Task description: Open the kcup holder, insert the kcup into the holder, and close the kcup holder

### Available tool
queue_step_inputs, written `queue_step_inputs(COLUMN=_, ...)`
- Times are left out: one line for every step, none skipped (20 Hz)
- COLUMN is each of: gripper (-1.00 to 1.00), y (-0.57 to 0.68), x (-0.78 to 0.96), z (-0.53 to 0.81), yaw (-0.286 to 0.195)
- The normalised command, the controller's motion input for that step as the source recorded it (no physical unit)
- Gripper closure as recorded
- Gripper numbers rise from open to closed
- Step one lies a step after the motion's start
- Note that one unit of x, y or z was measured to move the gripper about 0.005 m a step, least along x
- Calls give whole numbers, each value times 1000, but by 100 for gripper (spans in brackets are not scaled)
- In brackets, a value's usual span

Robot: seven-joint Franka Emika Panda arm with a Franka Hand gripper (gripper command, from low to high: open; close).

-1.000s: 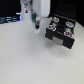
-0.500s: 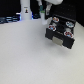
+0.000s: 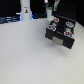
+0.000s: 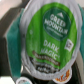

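Observation:
The kcup holder [image 3: 61, 34] is a black box at the exterior view's right. Its top shows round slots with reddish and white pods. A pale handle slot marks its front. The kcup [image 4: 49, 36], with its green lid facing the camera, fills the wrist view. A teal finger [image 4: 14, 44] presses against its side. In the exterior view my gripper [image 3: 48, 8] hangs at the top edge, just behind the holder's far left corner. A small green spot, the kcup [image 3: 49, 9], sits between its fingers. The gripper is shut on the kcup.
A white upright object [image 3: 25, 10] stands at the back on the exterior view's left, with dark clutter along the back edge. The pale tabletop [image 3: 30, 55] spreads in front of the holder. An orange-topped pod [image 4: 62, 77] shows past the kcup in the wrist view.
The arm has moved from the middle back of the table toward the exterior view's right and upward, so only its tip now shows near the holder.

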Motion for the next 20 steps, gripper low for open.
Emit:
queue_step_inputs(gripper=100, y=43, x=6, z=-17, yaw=5)
queue_step_inputs(gripper=100, y=115, x=48, z=-32, yaw=13)
queue_step_inputs(gripper=100, y=147, x=31, z=-58, yaw=2)
queue_step_inputs(gripper=100, y=243, x=-8, z=-48, yaw=9)
queue_step_inputs(gripper=100, y=68, x=7, z=-89, yaw=6)
queue_step_inputs(gripper=100, y=45, x=35, z=-68, yaw=2)
queue_step_inputs(gripper=100, y=83, x=195, z=-50, yaw=4)
queue_step_inputs(gripper=100, y=134, x=256, z=-54, yaw=4)
queue_step_inputs(gripper=100, y=180, x=150, z=-107, yaw=17)
queue_step_inputs(gripper=100, y=33, x=6, z=-140, yaw=5)
queue_step_inputs(gripper=100, y=23, x=-7, z=-160, yaw=5)
queue_step_inputs(gripper=100, y=119, x=13, z=-155, yaw=9)
queue_step_inputs(gripper=100, y=346, x=140, z=-62, yaw=32)
queue_step_inputs(gripper=100, y=264, x=327, z=-4, yaw=-1)
queue_step_inputs(gripper=100, y=268, x=168, z=-31, yaw=6)
queue_step_inputs(gripper=100, y=0, x=60, z=0, yaw=0)
queue_step_inputs(gripper=100, y=106, x=71, z=109, yaw=0)
queue_step_inputs(gripper=100, y=214, x=163, z=229, yaw=0)
queue_step_inputs(gripper=100, y=283, x=271, z=223, yaw=4)
queue_step_inputs(gripper=100, y=351, x=346, z=306, yaw=0)
